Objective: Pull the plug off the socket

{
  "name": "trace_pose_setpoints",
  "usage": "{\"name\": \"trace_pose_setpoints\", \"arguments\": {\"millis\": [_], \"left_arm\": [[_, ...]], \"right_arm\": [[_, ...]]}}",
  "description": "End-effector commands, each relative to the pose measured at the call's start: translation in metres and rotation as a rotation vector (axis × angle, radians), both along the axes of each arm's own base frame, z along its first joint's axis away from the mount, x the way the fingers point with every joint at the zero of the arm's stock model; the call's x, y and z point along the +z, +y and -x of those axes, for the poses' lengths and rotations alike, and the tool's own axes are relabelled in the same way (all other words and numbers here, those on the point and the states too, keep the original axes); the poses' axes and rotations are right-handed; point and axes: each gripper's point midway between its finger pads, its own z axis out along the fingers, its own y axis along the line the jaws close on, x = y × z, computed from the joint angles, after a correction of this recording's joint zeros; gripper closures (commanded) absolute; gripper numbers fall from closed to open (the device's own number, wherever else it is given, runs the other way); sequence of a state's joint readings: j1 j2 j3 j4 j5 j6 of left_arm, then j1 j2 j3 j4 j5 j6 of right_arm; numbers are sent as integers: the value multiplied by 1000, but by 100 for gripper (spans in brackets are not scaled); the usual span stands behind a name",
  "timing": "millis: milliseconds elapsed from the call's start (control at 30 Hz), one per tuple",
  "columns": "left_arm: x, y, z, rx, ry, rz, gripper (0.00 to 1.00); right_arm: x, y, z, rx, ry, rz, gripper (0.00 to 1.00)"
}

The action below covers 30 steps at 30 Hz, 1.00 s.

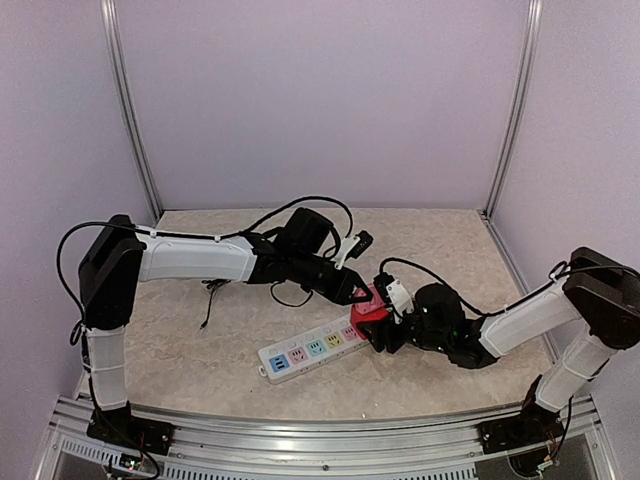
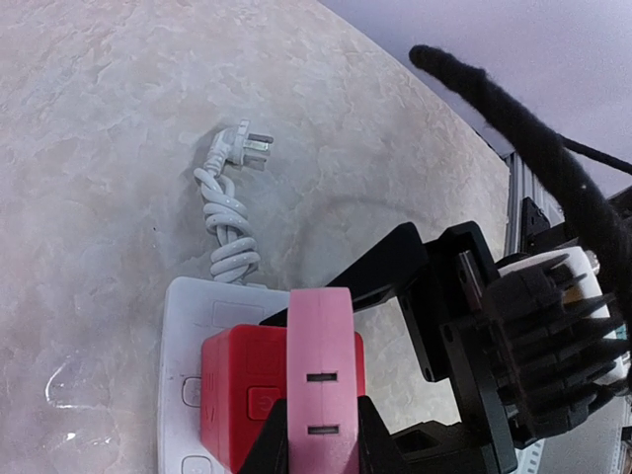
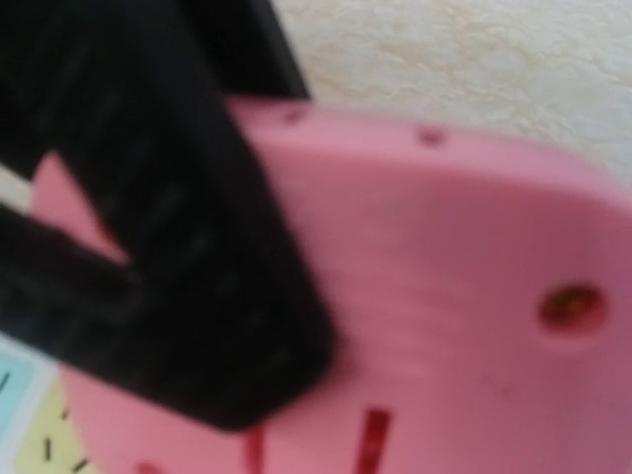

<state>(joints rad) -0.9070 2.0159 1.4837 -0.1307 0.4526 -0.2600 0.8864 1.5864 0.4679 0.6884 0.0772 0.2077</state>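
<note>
Covering socket (image 1: pixel 303 353) end: plug (image 2: pixel 248 393) in left gripper (image 2: pixel 319 436); right gripper (image 1: pixel 387 336) jaws unclear.

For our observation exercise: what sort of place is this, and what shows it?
Probably a robot lab test cell: a left arm and right arm bolted to an aluminium rail, a marble-look tabletop walled by lilac panels, and a pastel power strip with a red-and-pink plug.

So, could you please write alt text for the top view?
A left gripper and right gripper meet at a red plug in the right end of a white socket on a beige table, the left reaching from upper left, the right from the right.
</note>
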Motion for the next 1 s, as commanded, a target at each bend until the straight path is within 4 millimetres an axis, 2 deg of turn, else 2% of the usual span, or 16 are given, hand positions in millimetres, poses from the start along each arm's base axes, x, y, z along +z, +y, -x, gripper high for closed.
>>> {"name": "trace_pose_setpoints", "arguments": {"millis": [0,200,433,600,833,900,967], "left_arm": [[30,-2,11,-23,-30,23,100],[51,-3,15,-33,-48,61,100],[75,1,13,-41,21,156,100],[89,10,6,-35,85,243,100],[94,15,1,-25,124,278,100],[91,17,-2,-8,123,266,100],[86,23,-8,21,122,250,100]], "right_arm": [[-5,-2,-6,-42,-5,15,33],[-9,-5,-6,-51,-1,24,42],[-16,-7,-5,-59,10,37,55],[-19,-8,-6,-65,14,45,58],[-21,-7,-7,-67,19,51,61],[-21,-7,-6,-65,18,50,59],[-20,-7,-6,-63,16,48,52]]}}
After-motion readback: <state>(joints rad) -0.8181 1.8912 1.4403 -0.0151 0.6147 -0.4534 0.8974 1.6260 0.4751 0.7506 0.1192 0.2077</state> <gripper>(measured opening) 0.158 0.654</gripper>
